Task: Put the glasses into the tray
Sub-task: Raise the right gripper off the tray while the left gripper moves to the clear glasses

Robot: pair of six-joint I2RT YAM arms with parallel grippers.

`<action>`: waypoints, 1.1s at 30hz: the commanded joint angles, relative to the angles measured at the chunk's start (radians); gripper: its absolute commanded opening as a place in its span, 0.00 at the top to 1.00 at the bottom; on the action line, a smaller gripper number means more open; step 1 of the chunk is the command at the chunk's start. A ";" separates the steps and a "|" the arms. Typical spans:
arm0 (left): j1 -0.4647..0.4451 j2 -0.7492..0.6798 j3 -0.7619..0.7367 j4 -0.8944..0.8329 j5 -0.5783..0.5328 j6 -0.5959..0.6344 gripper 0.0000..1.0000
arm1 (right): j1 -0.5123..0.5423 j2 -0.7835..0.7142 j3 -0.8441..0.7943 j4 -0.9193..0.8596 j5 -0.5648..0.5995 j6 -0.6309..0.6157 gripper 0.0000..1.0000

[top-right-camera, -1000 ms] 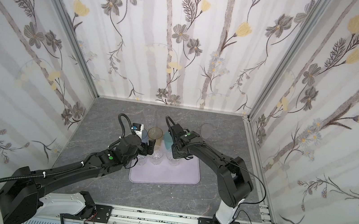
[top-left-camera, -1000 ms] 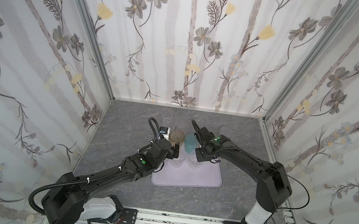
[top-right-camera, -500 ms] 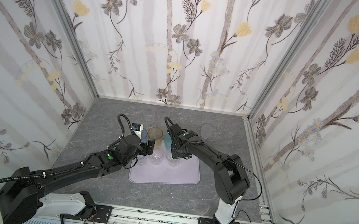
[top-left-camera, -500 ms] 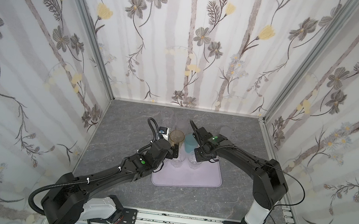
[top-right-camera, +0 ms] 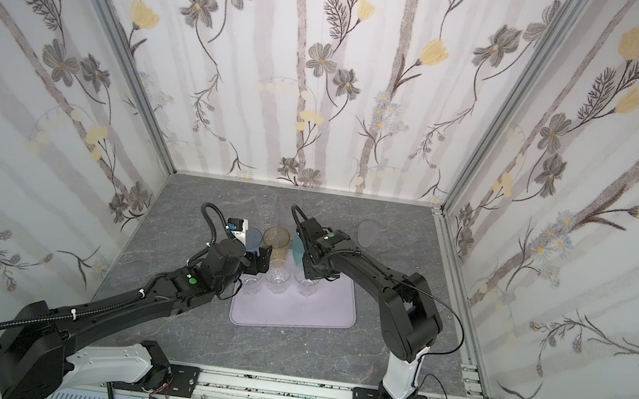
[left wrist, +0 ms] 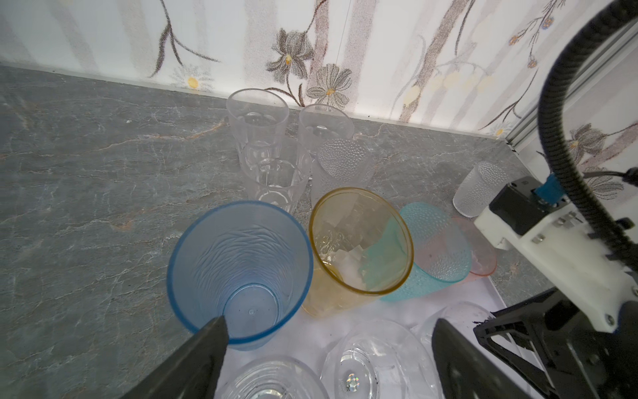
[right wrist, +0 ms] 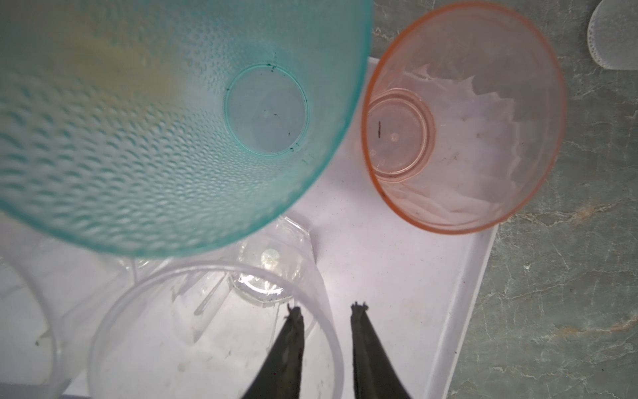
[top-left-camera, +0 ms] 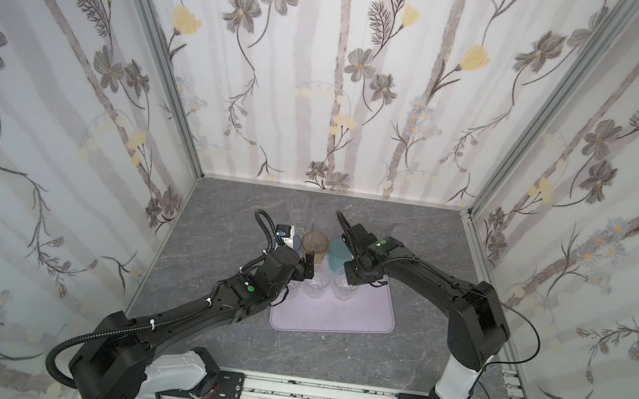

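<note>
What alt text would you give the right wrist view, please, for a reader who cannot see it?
The right gripper, its two dark fingertips slightly parted, straddles the wall of a clear plastic tumbler standing on a pale lilac tray. Beyond it, a dimpled teal tumbler and a pink tumbler stand on the tray; grey marbled tabletop lies alongside.

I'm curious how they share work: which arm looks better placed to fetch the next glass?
Probably left: the left tool is wide open, empty, facing clear tumblers beyond the tray; the right tool straddles a placed glass's rim.
</note>
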 commanded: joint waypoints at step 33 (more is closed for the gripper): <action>0.532 0.762 0.863 -0.311 0.423 0.077 0.26 | -0.248 0.176 0.442 0.095 -0.260 0.013 0.65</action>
